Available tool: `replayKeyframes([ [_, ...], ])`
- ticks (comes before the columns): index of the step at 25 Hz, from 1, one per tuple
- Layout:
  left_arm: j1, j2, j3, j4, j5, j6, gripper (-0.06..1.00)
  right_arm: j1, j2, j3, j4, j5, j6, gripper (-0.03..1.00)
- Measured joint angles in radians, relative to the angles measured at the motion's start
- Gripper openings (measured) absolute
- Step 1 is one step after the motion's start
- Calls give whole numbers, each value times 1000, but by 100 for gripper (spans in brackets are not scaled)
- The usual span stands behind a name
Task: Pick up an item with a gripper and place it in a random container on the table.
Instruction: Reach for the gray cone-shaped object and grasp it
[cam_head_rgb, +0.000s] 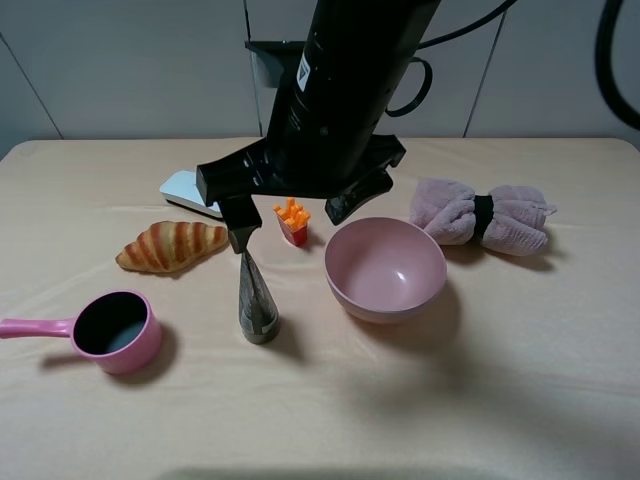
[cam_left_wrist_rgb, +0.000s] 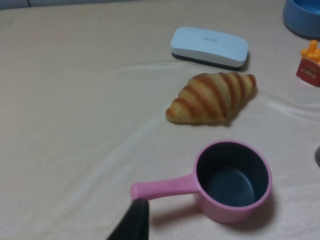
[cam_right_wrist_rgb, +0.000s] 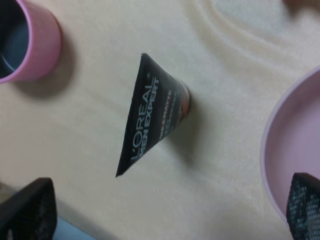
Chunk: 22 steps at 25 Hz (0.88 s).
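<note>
Cream cloth over the whole table (cam_head_rgb: 520, 400), grey wall panels behind. Near the middle, the dark tube (cam_head_rgb: 257, 300), upright on its cap with the flat crimp uppermost and touching nothing else; probably stood that way to offer two flat faces to a pinch from above. At 3 o'clock from it, near but apart, the pale-pink bowl (cam_head_rgb: 385, 305), mouth up and bare inside, keeping the carry short. Toward 12 o'clock from the tube, the right gripper (cam_right_wrist_rgb: 167, 207): spread wide, clasping nothing, one finger close by the crimp and the other out near the bowl's rim at 11 o'clock. Looks like an approach not yet lined up, judging by the right wrist view, with the tube ahead of the gap, not within it. Calls for a shift to bring the crimp between the fingers, then a descent. Around the tube, clutter worth avoiding: croissant (cam_head_rgb: 172, 245) at 10 o'clock, toy fries (cam_left_wrist_rgb: 310, 62) at 1 o'clock, pink saucepan (cam_head_rgb: 150, 350) at 8 o'clock. Of the left gripper (cam_left_wrist_rgb: 134, 222), only one dark fingertip near the saucepan handle; cannot tell how far open.
</note>
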<state>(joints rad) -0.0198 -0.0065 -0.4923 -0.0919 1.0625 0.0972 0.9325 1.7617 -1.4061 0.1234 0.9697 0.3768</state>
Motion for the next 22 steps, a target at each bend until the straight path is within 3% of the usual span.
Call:
replayKeyframes([
  [22, 0, 0, 0, 0, 0, 1, 100, 12, 182, 0, 33, -152, 15, 69],
])
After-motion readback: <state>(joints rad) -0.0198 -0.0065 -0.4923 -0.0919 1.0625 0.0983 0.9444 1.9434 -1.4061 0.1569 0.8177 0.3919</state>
